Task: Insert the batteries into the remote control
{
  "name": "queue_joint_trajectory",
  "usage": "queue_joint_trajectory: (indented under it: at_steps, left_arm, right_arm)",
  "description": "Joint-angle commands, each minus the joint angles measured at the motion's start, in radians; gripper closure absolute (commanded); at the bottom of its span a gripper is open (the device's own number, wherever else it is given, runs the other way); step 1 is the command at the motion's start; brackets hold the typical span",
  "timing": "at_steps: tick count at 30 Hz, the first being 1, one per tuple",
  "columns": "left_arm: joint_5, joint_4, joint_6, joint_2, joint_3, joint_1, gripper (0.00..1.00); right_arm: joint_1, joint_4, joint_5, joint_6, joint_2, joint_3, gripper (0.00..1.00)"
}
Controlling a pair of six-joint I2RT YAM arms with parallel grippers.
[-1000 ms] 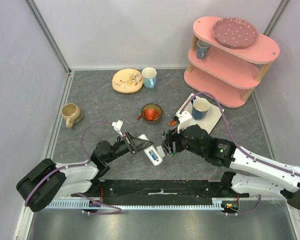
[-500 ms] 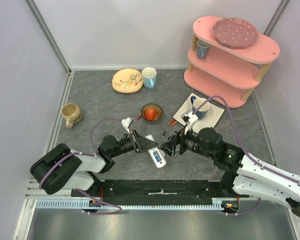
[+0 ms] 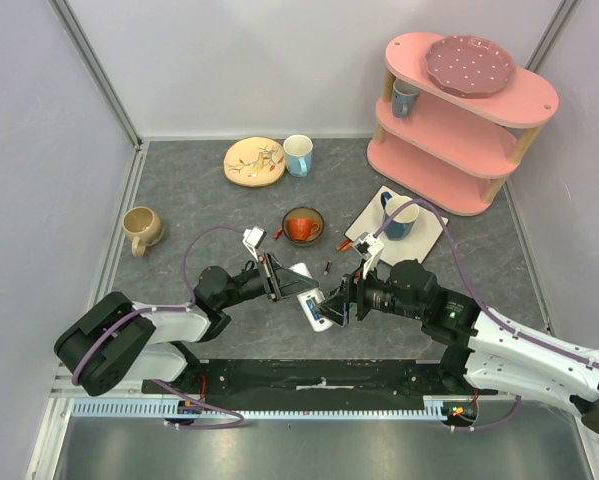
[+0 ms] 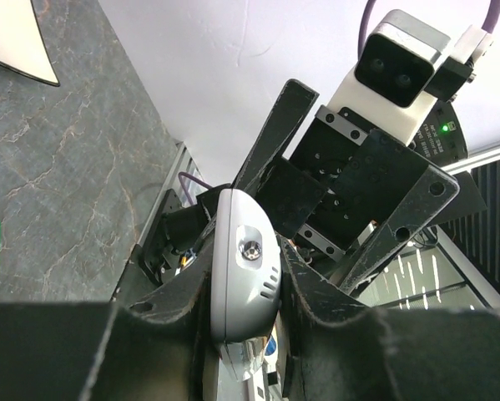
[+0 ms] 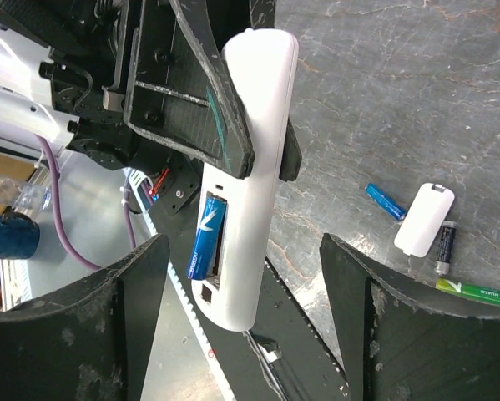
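Remote control (image 5: pixel 251 159) is being held up in the centre of the right wrist view. It is slanting from upper right to lower left, with its open battery bay facing the camera. Your left gripper (image 3: pixel 295 290) is clamping it above the bay. One blue battery (image 5: pixel 205 238) is sitting in the left slot of the bay, and the slot beside it appears empty.

Your right gripper (image 3: pixel 332 306) is hovering just beside the remote's lower end, its fingers (image 5: pixel 120 322) spread wide and carrying nothing. The loose cells are lying on the grey table (image 5: pixel 358 75) at the lower right of that view: a loose blue battery (image 5: pixel 385 201), a dark battery (image 5: pixel 446 247) and a green battery (image 5: pixel 471 291). The white cover (image 5: pixel 425 217) is lying among them.

With the right gripper empty, you are likely looking at fetching one more cell. Aim to be gripping it near one end, so the free end is leading into the empty slot. Be checking its polarity against the seated cell, and have the left gripper holding the remote steady while you are pressing in.
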Motion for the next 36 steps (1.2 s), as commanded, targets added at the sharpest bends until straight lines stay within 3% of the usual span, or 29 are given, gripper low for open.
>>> queue_joint_trajectory:
  at_steps: [1,12,36]
  left_arm:
    - [0.02,0.375,-0.012,-0.026,0.023,0.007,0.98]
    - [0.023,0.375,-0.003,-0.051,0.018,0.01,0.98]
    - [0.008,0.375,0.014,-0.081,-0.013,0.01,0.98]
  right_arm:
    - [-0.003,0.046,-0.049,-0.003,0.002,-0.005,0.21]
    - [-0.003,0.086,-0.082,0.005,0.034,-0.011,0.28]
    - [-0.016,0.117,-0.095,0.023,0.034,-0.036,0.32]
